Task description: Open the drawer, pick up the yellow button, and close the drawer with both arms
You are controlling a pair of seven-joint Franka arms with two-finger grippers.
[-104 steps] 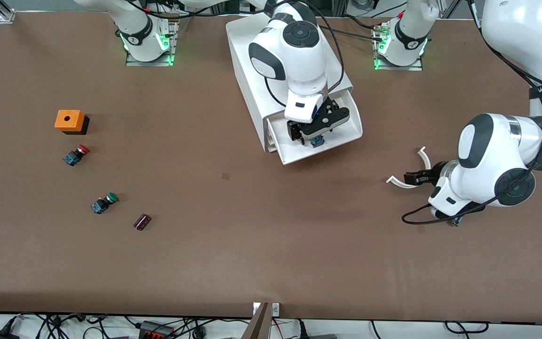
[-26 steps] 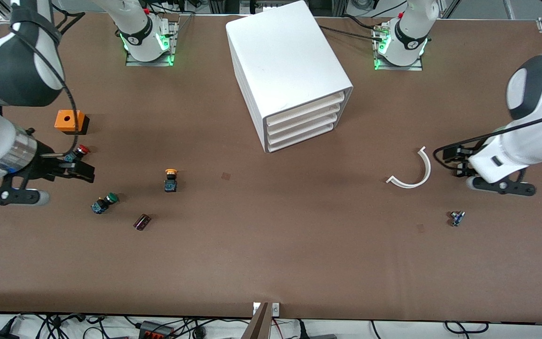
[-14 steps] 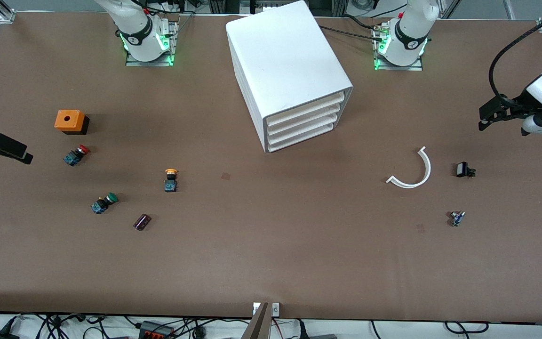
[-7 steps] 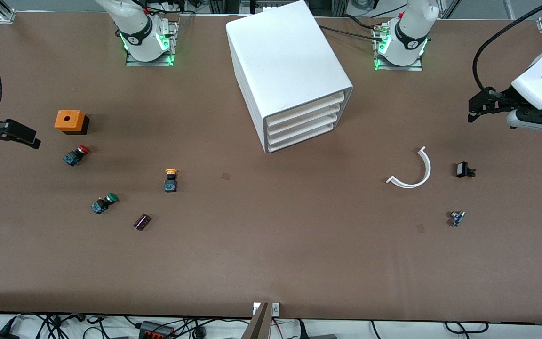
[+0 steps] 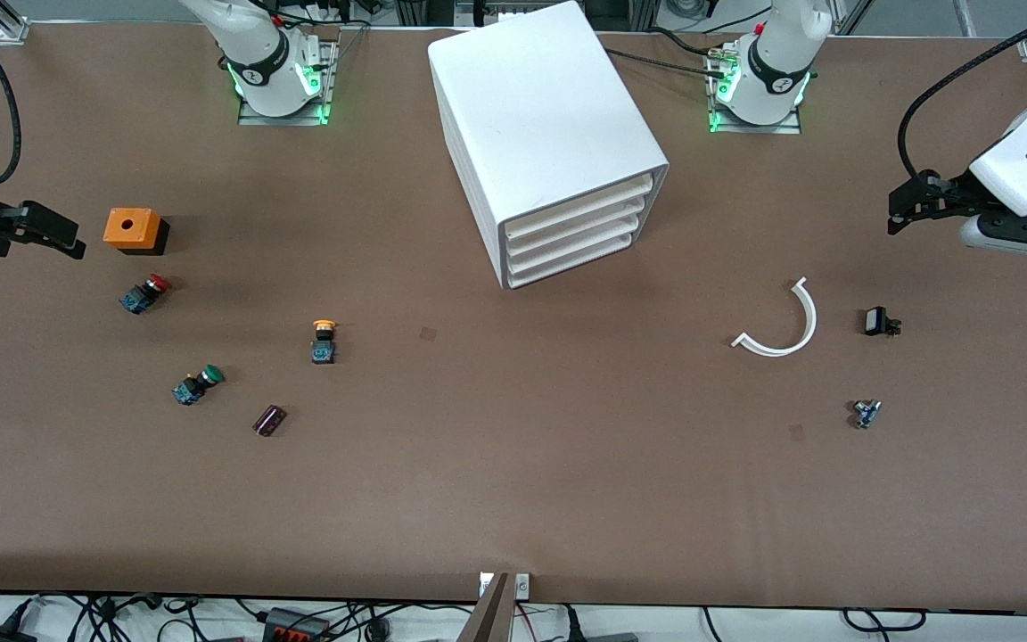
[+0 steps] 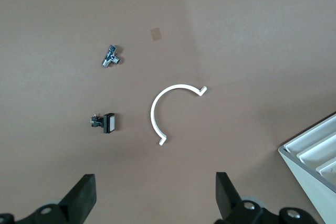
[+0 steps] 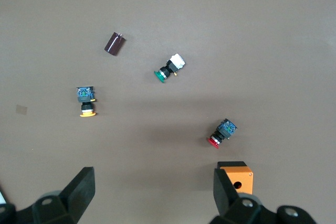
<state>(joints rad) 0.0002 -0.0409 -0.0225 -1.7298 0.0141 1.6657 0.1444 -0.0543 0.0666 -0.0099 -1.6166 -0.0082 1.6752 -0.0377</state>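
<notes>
The white cabinet (image 5: 549, 125) stands between the two arm bases. Its top drawer (image 5: 579, 203) is shut flush with the three lower ones; a corner of the cabinet (image 6: 315, 153) shows in the left wrist view. The yellow-capped button (image 5: 324, 341) lies on the table toward the right arm's end and also shows in the right wrist view (image 7: 85, 102). My right gripper (image 5: 66, 242) is open and empty over the table edge beside the orange box (image 5: 131, 229); it also shows in its wrist view (image 7: 152, 192). My left gripper (image 5: 901, 212) is open and empty over the left arm's end (image 6: 156, 198).
Near the yellow button lie a red-capped button (image 5: 144, 292), a green-capped button (image 5: 197, 384) and a dark purple cylinder (image 5: 269, 420). At the left arm's end lie a white curved strip (image 5: 781, 325), a small black part (image 5: 878, 322) and a small metal part (image 5: 866, 413).
The drawer was open with my right gripper in it; it is now shut and the yellow button lies on the table. Both arms have drawn back to the table's ends.
</notes>
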